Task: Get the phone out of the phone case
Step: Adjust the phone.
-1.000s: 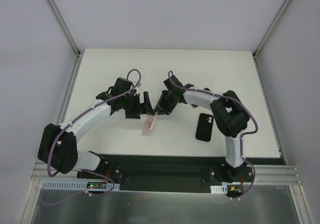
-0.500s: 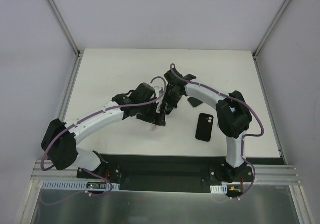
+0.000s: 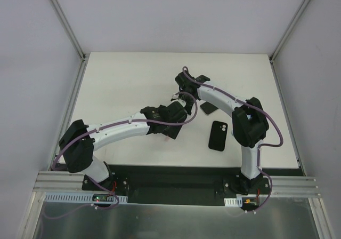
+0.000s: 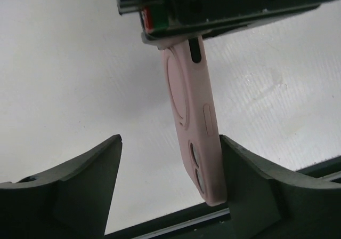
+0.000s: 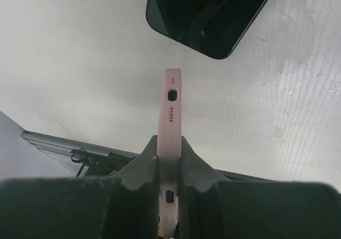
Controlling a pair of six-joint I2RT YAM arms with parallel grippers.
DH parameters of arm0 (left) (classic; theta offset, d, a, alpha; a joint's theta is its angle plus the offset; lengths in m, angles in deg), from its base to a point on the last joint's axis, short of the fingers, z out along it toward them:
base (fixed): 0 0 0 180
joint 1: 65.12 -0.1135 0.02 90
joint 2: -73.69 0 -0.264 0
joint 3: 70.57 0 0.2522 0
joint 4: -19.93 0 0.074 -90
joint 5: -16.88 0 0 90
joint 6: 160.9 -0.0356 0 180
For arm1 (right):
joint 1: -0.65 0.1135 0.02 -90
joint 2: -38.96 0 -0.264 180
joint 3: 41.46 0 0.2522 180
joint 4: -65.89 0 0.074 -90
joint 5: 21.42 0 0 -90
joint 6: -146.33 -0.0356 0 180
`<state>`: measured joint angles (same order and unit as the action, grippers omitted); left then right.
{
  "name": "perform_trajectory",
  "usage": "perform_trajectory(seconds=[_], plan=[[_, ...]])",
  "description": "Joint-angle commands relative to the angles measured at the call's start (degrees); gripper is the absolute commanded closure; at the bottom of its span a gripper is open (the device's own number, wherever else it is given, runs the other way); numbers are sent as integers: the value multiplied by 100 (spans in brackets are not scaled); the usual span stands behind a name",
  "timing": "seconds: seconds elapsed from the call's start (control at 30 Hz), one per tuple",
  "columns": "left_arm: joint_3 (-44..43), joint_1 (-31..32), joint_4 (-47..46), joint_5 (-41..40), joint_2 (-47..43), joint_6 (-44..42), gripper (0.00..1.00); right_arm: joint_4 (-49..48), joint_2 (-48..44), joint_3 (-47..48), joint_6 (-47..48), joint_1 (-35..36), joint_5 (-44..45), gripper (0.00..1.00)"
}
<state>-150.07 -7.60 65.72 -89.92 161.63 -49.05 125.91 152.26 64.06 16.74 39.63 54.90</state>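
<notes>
The right fingers (image 5: 151,158) pinch the pink phone case (image 4: 192,127) edge-on above the table (image 3: 122,84); the left fingers (image 4: 248,177) gape around it, holding nothing. The phone is perhaps inside; next, the left must grip and peel.

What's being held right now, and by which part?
The right gripper pinches the pink phone case across its flat faces, near one end. The left gripper is open, holding nothing.

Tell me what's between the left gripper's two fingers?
The pink phone case, held by the right gripper, hangs inside the open left gripper, close to one finger. The left wrist view shows it.
</notes>
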Motion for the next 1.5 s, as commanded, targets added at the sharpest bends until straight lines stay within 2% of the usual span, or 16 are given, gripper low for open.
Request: perform_trajectory(seconds=[0.0, 0.17, 0.2, 0.3, 0.33, 0.37, 0.47, 0.53, 0.63, 0.67, 0.77, 1.03, 1.17, 1.23, 1.4, 1.47], plan=[[-291, 137, 154, -702, 135, -163, 35, 533, -255, 316, -101, 48, -66, 99], [-370, 321, 128, -772, 206, -128, 51, 533, -185, 298, -163, 66, -57, 99], [-387, 348, 111, -772, 223, -137, 62, 542, -159, 298, -180, 66, -65, 99], [-423, 392, 102, -711, 302, -172, 79, 524, -115, 324, -198, 74, -100, 99], [-423, 401, 110, -702, 311, -163, 92, 524, -97, 350, -198, 83, -109, 99], [-414, 409, 110, -685, 320, -163, 99, 524, -88, 377, -189, 75, -118, 99], [-344, 401, 110, -720, 233, -146, 100, 428, -45, 386, -145, 66, -250, 99], [-256, 392, 93, -781, 75, -128, 100, 314, -36, 386, -75, 39, -355, 88], [-107, 357, 93, -764, -197, -111, 100, -90, -219, 220, 136, 39, -365, 66], [-54, 313, 84, -720, -268, -102, 100, -204, -316, 88, 162, 39, -312, 44], [201, 41, -21, -290, -628, -31, 100, -398, -606, 25, 311, -13, -154, 22], [1166, -1424, -671, 1309, -1630, 232, 100, -618, -1213, 35, 1023, -172, -110, 20], [1554, -2180, -1128, 2765, -2061, 487, 100, -846, -1608, -333, 1112, -364, -82, 21], [1773, -2507, -1418, 3294, -2316, 697, 100, -1651, -1985, -763, 1033, -470, -503, 22], [2319, -3447, -2323, 5068, -2878, 1304, 100, -4383, -2733, -2636, 621, -523, -1548, 25], [2486, -3641, -2736, 5413, -3002, 1611, 100, -4660, -2734, -2874, 497, -488, -1691, 25]])
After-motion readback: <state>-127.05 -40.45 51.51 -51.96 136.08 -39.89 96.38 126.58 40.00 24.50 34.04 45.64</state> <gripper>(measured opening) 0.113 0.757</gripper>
